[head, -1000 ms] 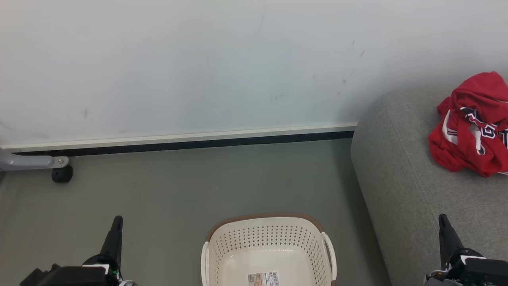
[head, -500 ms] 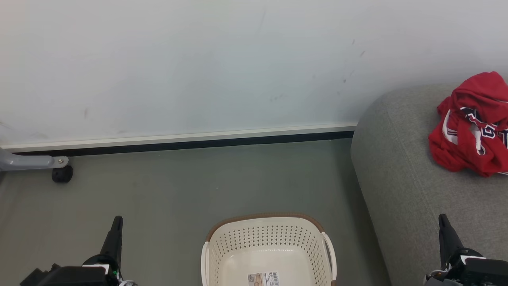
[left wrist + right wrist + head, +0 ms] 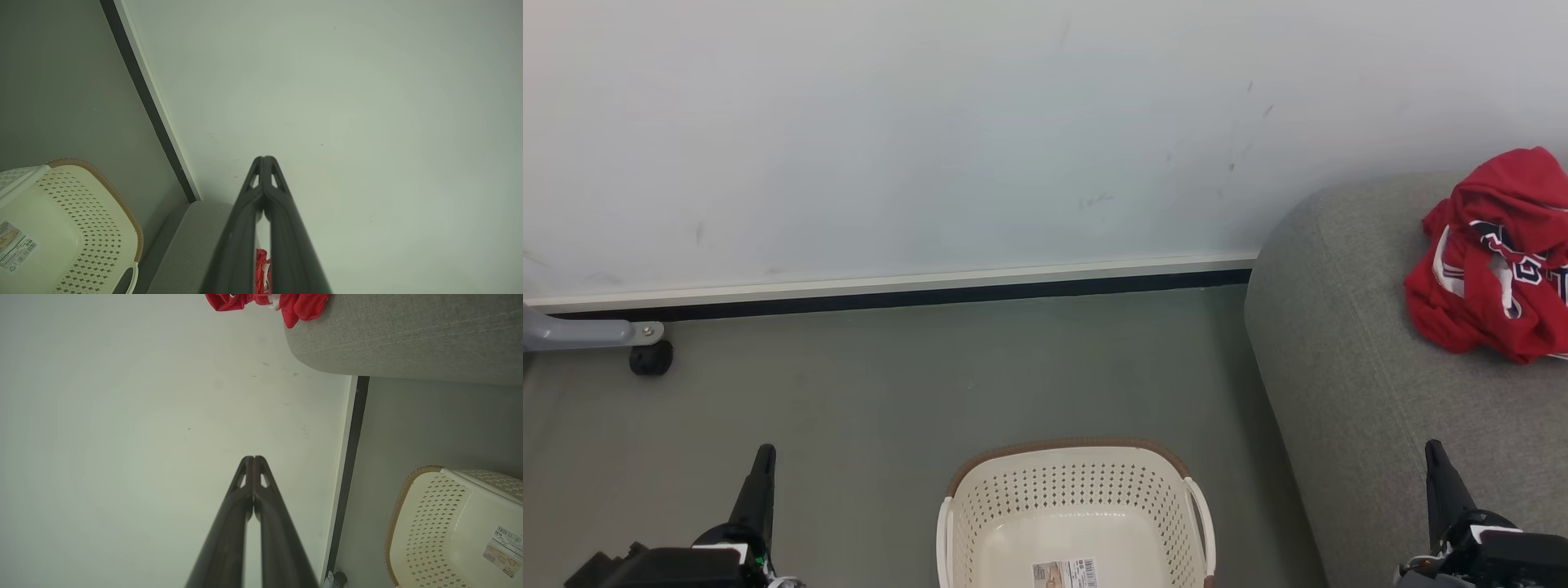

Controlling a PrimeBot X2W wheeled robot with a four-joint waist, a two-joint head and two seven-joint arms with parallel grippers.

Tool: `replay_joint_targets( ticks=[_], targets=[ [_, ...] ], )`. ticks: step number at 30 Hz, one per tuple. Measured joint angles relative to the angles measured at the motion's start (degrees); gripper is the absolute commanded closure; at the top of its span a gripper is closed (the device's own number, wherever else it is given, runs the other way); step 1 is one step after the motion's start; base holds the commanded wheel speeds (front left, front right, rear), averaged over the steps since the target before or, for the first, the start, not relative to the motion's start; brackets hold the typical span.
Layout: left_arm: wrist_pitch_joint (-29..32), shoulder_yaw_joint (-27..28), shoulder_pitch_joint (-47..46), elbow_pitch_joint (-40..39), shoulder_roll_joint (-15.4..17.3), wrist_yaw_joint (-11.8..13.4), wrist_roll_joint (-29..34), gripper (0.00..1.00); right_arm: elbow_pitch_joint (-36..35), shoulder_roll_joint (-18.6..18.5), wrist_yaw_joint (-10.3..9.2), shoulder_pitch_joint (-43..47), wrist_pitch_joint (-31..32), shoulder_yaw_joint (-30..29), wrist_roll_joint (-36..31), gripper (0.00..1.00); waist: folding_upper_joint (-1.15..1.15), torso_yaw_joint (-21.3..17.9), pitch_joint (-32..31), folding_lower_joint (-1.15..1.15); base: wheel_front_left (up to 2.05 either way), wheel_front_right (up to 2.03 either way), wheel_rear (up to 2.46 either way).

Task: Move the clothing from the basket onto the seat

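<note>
Crumpled red sports clothing [image 3: 1494,253] with white trim lies on the large light-grey woven sofa seat [image 3: 1356,392], ahead-right of the nearer right gripper [image 3: 1434,449]. Both it and the left gripper [image 3: 765,451] are clenched on nothing. The cream perforated plastic basket [image 3: 1062,490] looks empty, its near end cropped.

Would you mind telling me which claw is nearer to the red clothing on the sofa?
The right. The right claw is by the sofa, below the red clothing in the head view; the left claw is left of the basket, over the floor.
</note>
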Motion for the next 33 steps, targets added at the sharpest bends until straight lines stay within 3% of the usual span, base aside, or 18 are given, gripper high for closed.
replay_joint_targets(
  ticks=[33],
  targets=[
    [0.0, -0.01, 0.0, 0.09, 0.0, 0.0, 0.0, 1.0, 0.0, 0.01, 0.0, 0.0, 0.0, 0.0, 0.01, 1.0, 0.0, 0.0, 0.0, 0.0, 0.0, 0.0, 0.0]
  ],
)
